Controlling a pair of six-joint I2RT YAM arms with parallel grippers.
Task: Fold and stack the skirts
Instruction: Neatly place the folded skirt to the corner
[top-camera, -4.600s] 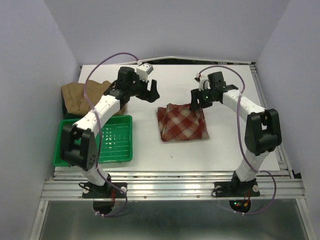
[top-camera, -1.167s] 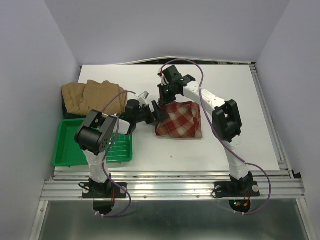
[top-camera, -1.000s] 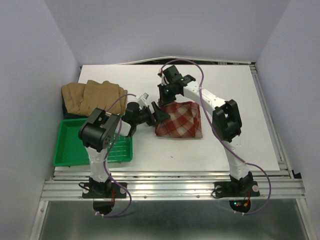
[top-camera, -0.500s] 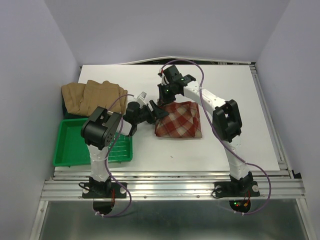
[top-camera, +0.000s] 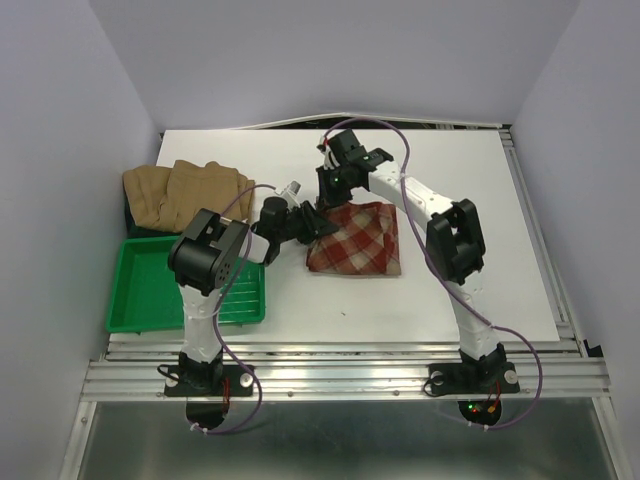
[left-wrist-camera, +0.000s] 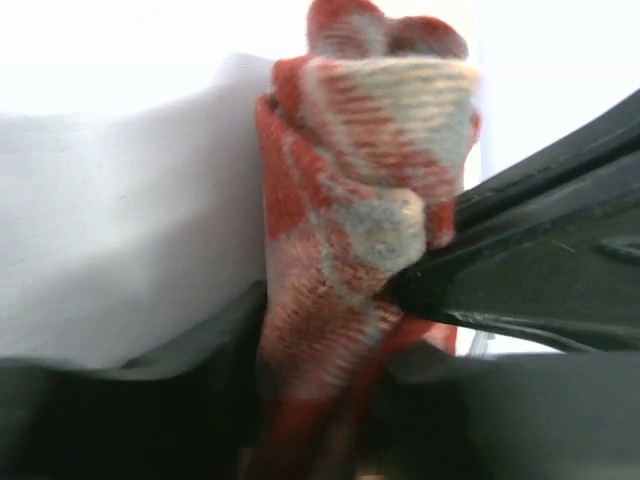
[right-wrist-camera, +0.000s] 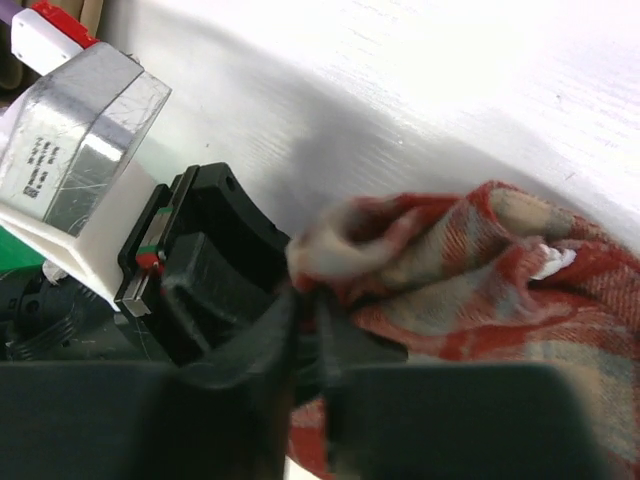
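Observation:
The red-and-cream plaid skirt (top-camera: 358, 242) lies folded at mid-table, its far-left corner lifted. Both grippers meet at that corner. My left gripper (top-camera: 312, 224) reaches in from the left. In the left wrist view it (left-wrist-camera: 330, 300) is shut on a bunched fold of the plaid skirt (left-wrist-camera: 345, 200). My right gripper (top-camera: 331, 198) comes down from behind. In the right wrist view its jaws (right-wrist-camera: 308, 300) stand a narrow slit apart with the plaid skirt's corner (right-wrist-camera: 345, 245) still between the tips. The tan-brown skirts (top-camera: 185, 193) lie heaped at the far left.
The green ribbed tray (top-camera: 150, 295) sits at the near left, just below the tan heap. The left arm's elbow (top-camera: 208, 262) rises over the tray's right side. The left wrist's camera box (right-wrist-camera: 80, 150) sits close beside the right fingers. Walls enclose the table on three sides.
My left gripper has closed from wide open onto the skirt's corner. The right jaws have closed nearly shut. The skirt's left edge has shifted a little toward the left.

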